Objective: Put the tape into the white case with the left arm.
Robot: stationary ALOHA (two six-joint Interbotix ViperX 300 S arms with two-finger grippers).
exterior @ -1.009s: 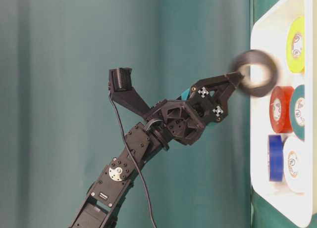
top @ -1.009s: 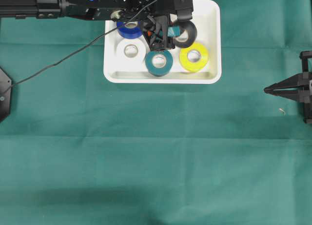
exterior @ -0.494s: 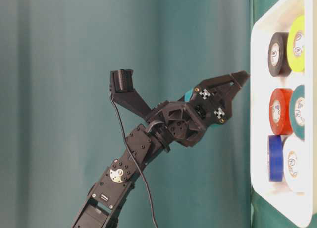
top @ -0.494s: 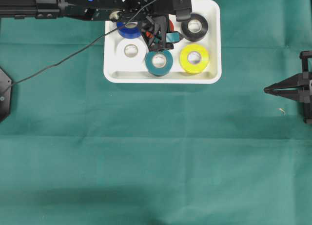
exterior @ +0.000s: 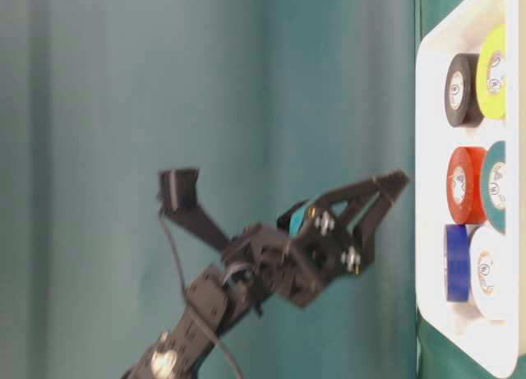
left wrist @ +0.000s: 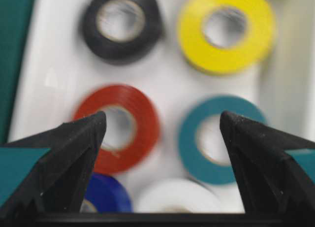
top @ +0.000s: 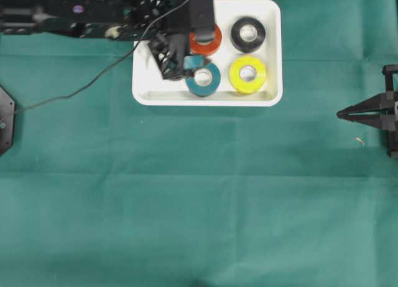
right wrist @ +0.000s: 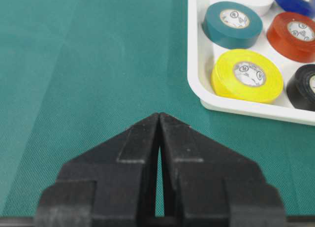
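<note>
Left gripper point(left wrist: 160, 138) spread wide and empty above white case point(top: 272, 50), blurred, hiding blue and white rolls overhead; black tape point(top: 248, 33) lies inside at 1 o'clock; right gripper point(right wrist: 159, 119) pressed together.

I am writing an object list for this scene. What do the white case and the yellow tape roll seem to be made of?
White case: probably moulded plastic, smooth and slightly glossy; the rounded corners and raised rim in one piece suggest this.
Yellow tape roll: likely vinyl tape, smooth with a soft sheen, wound on a pale printed core, perhaps cardboard.
</note>
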